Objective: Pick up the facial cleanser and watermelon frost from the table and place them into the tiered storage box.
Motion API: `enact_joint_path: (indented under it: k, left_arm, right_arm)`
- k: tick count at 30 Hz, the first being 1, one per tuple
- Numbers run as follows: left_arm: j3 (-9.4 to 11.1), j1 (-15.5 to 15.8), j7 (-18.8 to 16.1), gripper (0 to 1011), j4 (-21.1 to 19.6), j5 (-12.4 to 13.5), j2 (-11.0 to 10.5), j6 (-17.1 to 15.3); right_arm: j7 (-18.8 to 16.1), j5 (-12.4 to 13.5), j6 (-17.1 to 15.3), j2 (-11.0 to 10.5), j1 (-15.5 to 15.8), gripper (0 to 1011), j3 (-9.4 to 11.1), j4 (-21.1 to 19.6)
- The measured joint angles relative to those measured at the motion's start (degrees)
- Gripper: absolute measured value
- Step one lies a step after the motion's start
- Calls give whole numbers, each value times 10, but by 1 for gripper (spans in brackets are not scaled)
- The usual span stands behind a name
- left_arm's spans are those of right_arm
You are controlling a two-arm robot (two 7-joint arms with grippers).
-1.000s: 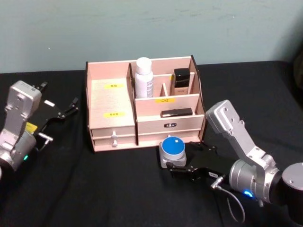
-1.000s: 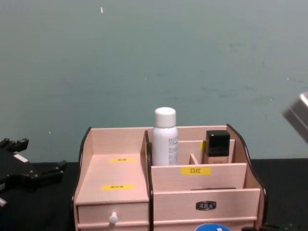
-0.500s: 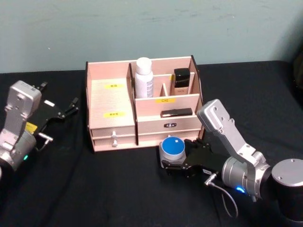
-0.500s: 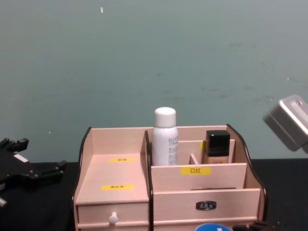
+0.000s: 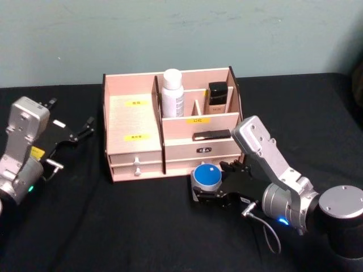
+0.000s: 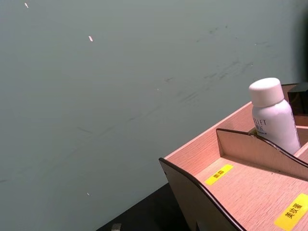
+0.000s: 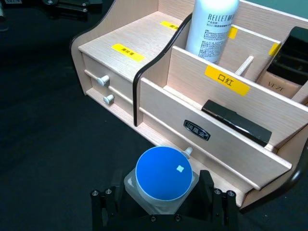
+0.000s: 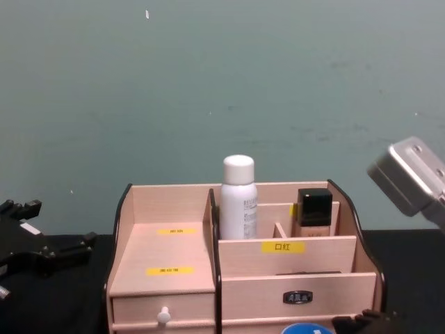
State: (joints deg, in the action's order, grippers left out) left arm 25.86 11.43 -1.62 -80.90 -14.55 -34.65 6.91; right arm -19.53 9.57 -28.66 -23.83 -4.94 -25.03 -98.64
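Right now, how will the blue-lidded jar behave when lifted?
Squat and wide, the watermelon frost probably won't tip. Its smooth squarish wall might slip or twist in the right gripper flanking it. The left gripper rests far left.

My left arm (image 5: 22, 127) and right arm (image 5: 266, 161) are boxy silver-grey shells; my left claw (image 5: 78, 131) and right claw (image 5: 205, 196) are black. A thin grey cable (image 5: 273, 238) loops below the right.
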Motion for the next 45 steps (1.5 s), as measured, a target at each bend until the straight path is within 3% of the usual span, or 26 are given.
enact_joint_path:
  k: [16,28,32,40,45]
  left_arm:
    - [0,0,0,1010,0,0,0,0]
    - [0,0,0,1010,0,0,0,0]
    - [0,0,0,1010,0,0,0,0]
    - [0,0,0,1010,0,0,0,0]
    - [0,0,0,1010,0,0,0,0]
  right_arm:
    - [-19,-19,8,19,-14,1000,-1,24]
    - [-22,-20,8,19,-15,1000,-3,27]
    - [-21,-20,8,19,-15,953,-2,26]
    - [-20,-20,8,19,-15,741,-2,25]
    - [-20,-20,8,18,-15,728,-2,25]
